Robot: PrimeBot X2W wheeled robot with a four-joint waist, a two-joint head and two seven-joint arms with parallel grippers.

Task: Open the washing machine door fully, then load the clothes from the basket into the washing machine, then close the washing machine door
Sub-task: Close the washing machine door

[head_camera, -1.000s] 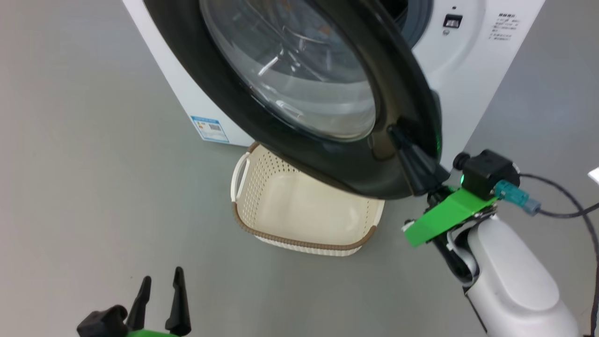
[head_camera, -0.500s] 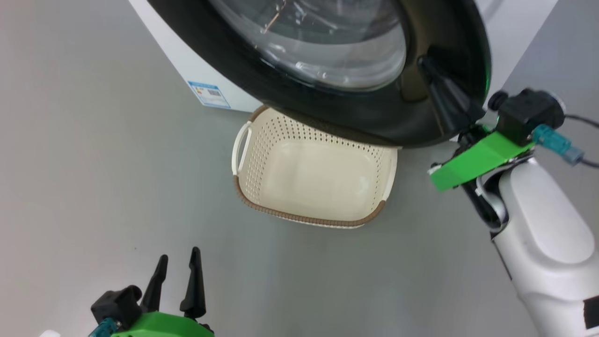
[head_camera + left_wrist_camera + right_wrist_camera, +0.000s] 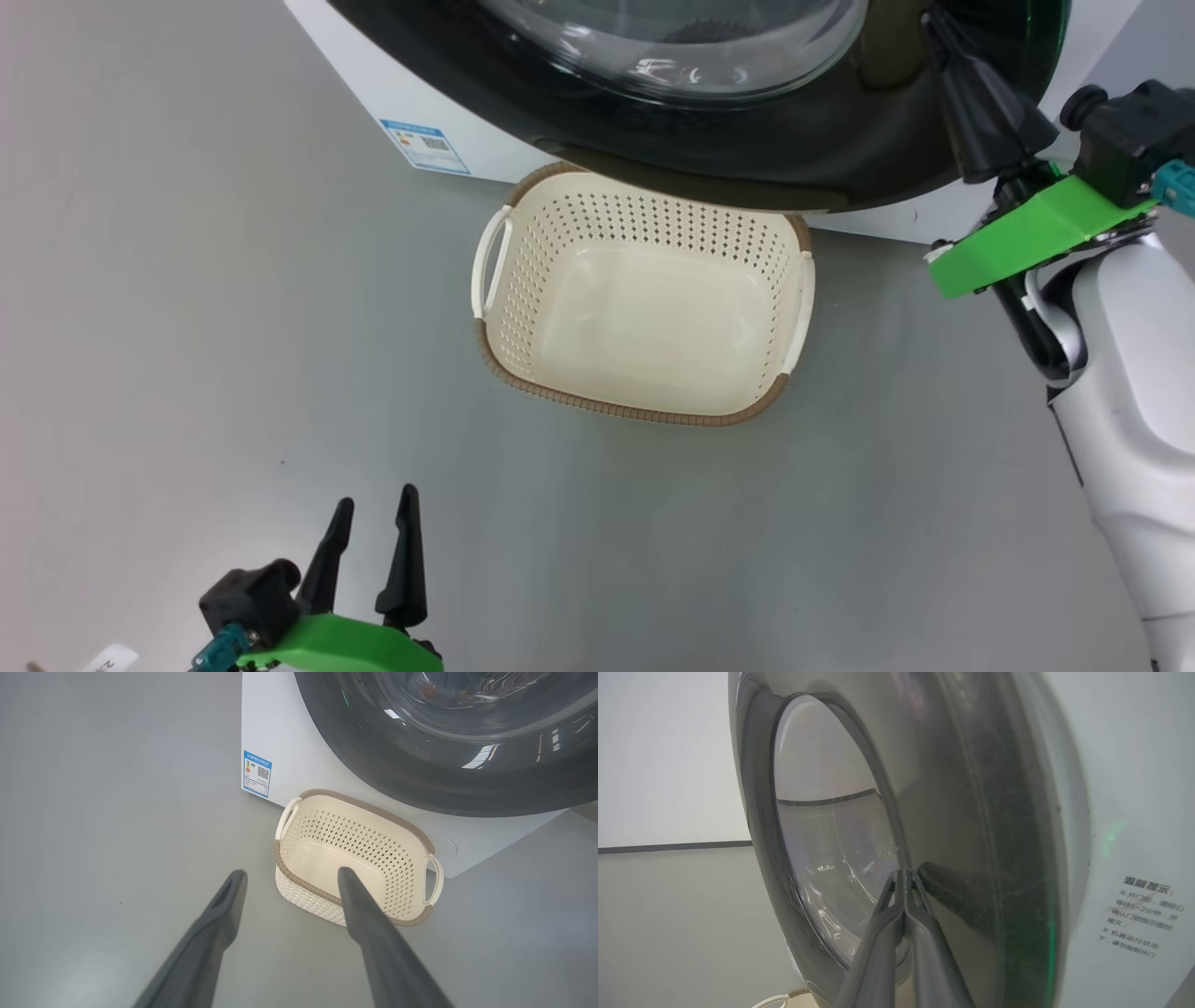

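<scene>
Black glossy rim of the washing machine door (image 3: 747,159) spans the far edge of the head view, in front of the white washing machine (image 3: 490,154). Just near of it the basket (image 3: 635,411) sits on the floor, bare inside. Your right end effector (image 3: 938,37), fingers pinched together and holding nothing, rests its tip on the rim's right side. Your left end effector (image 3: 376,499) hangs at near left, spread wide and empty.

From the left wrist you look between those parted fingers at the basket. Faint orange flecks behind the glass are probably the clothes (image 3: 425,690), loaded inside.

From the right wrist the closed tips meet the rim beside the glass, and the door lies nearly flat to the front. You cannot tell whether it has latched. Watch for the narrow tips skating off that slick curve, or a push that stops short of the catch.
</scene>
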